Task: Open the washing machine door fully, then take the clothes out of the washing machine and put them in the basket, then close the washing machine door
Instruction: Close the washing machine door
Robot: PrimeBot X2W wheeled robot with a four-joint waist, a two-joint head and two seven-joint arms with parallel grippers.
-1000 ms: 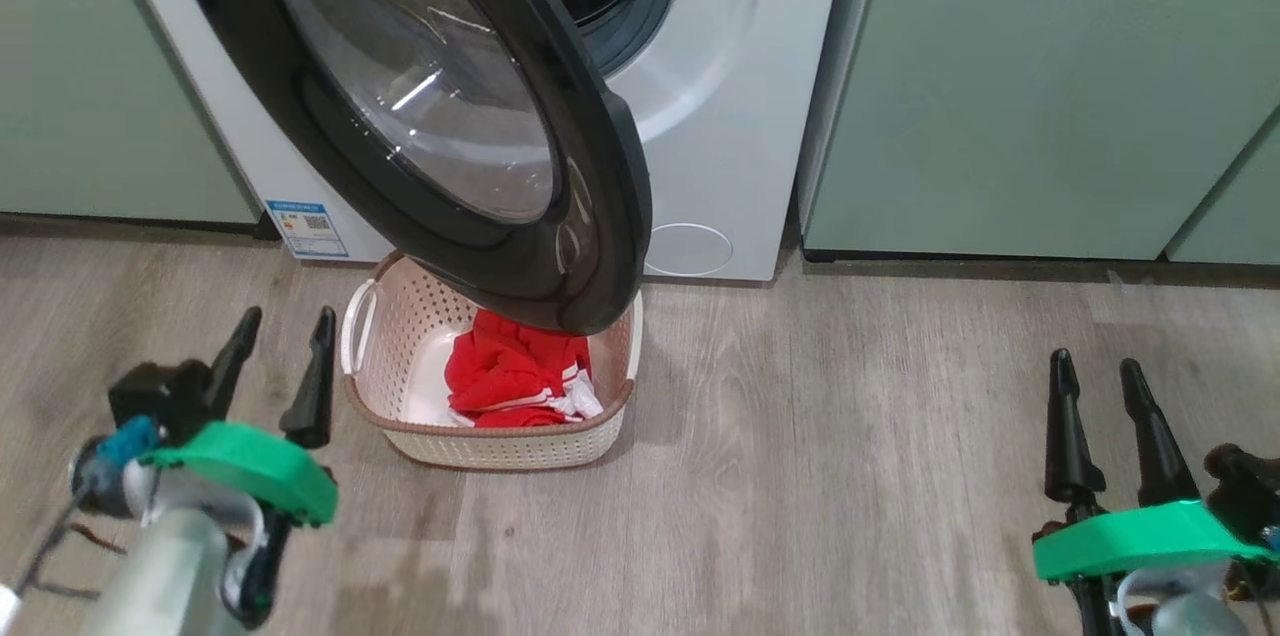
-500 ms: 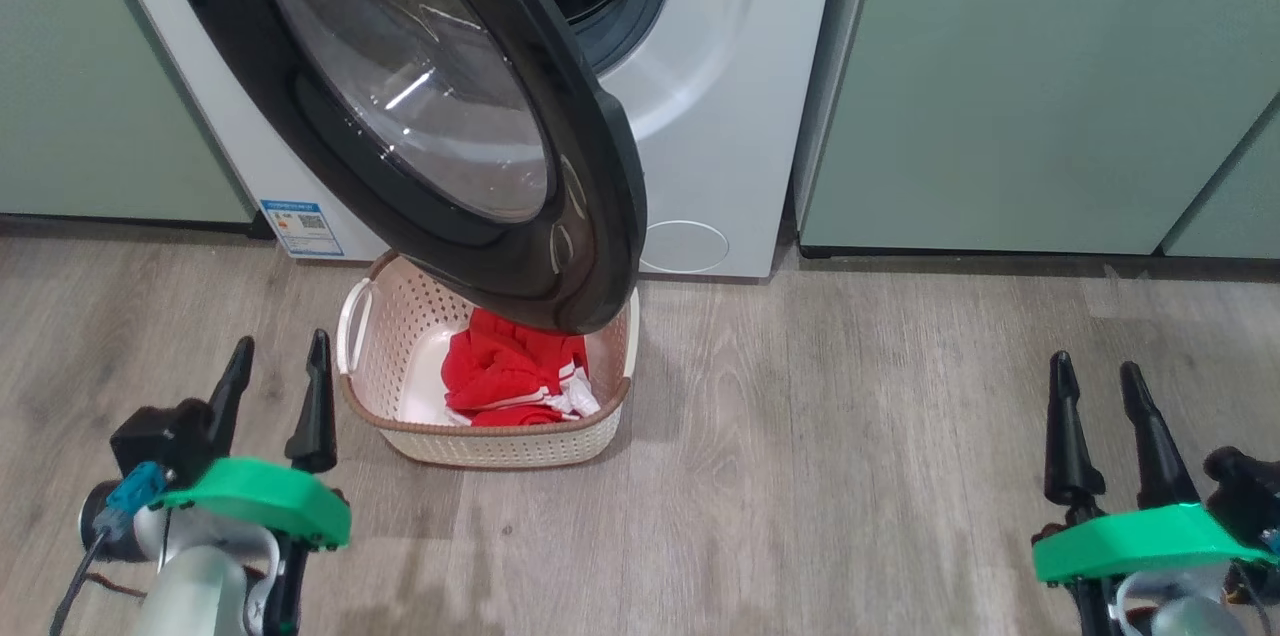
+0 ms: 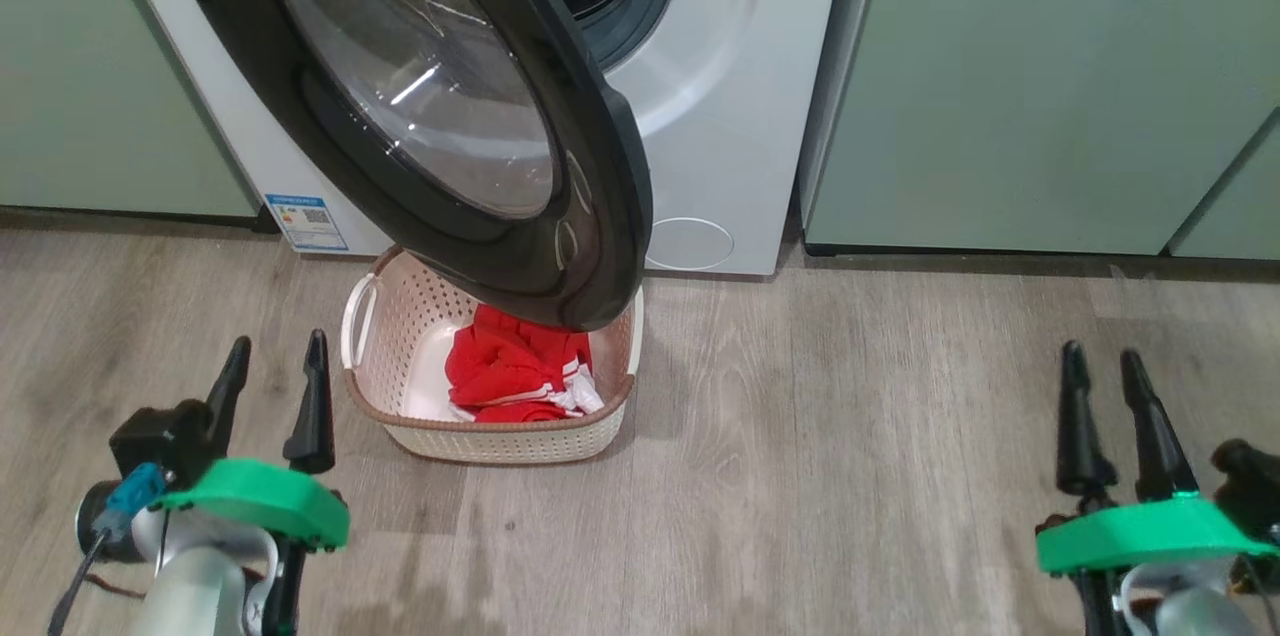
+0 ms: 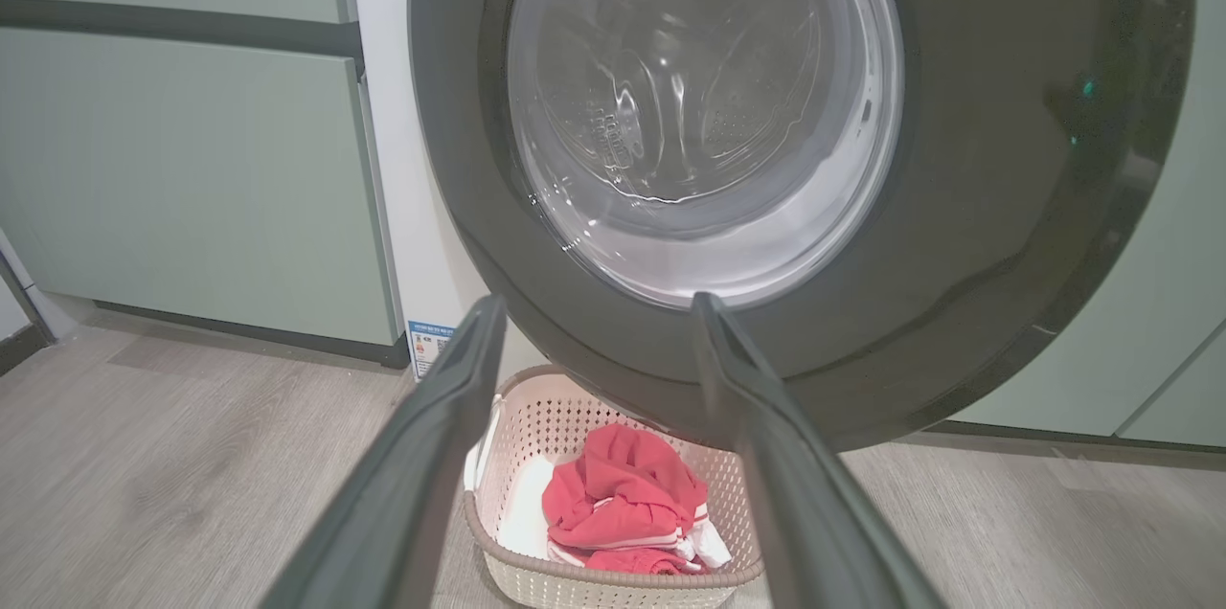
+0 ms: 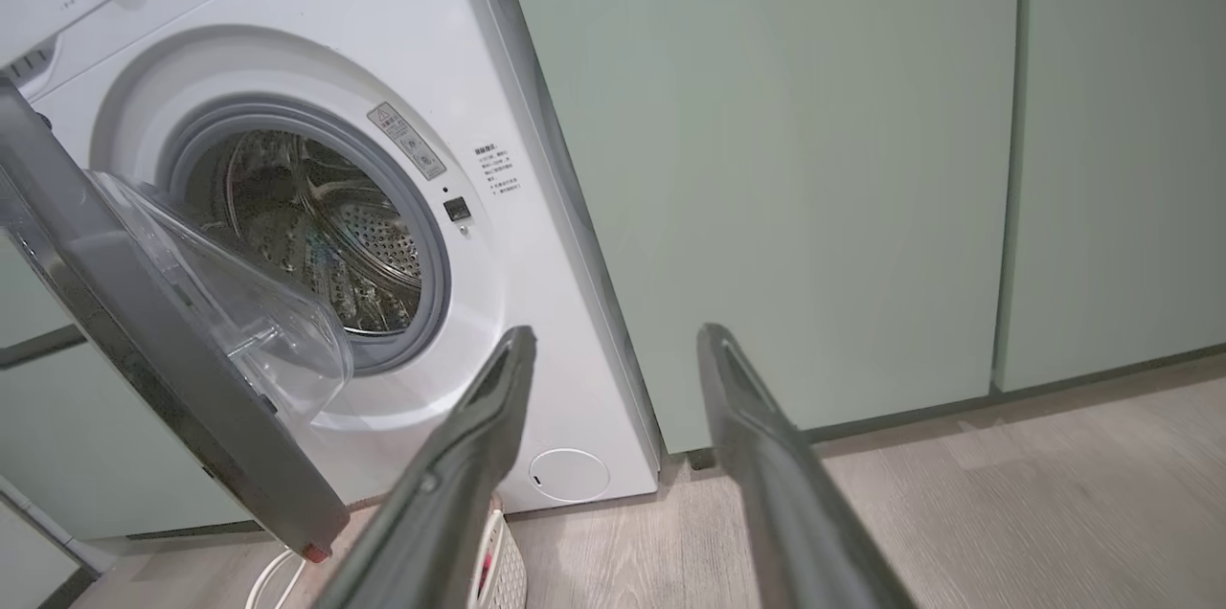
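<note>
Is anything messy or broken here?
Nothing looks broken or spilled. The clothes sit inside the basket. Only the washing machine door hangs open over the basket's back edge.

washing machine door (image 4: 958, 236) open above basket (image 4: 541, 422); red clothes (image 4: 623, 494) inside (left gripper (image 4: 599, 301) jaws apart, empty)

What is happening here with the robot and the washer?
A two-armed robot is unloading a washer. The red clothes already lie in the basket on the floor, just below the open door. The part of the drum that shows looks empty. The left hand and the right hand are both open, hold nothing and touch nothing. Closing the door is not yet done.
</note>
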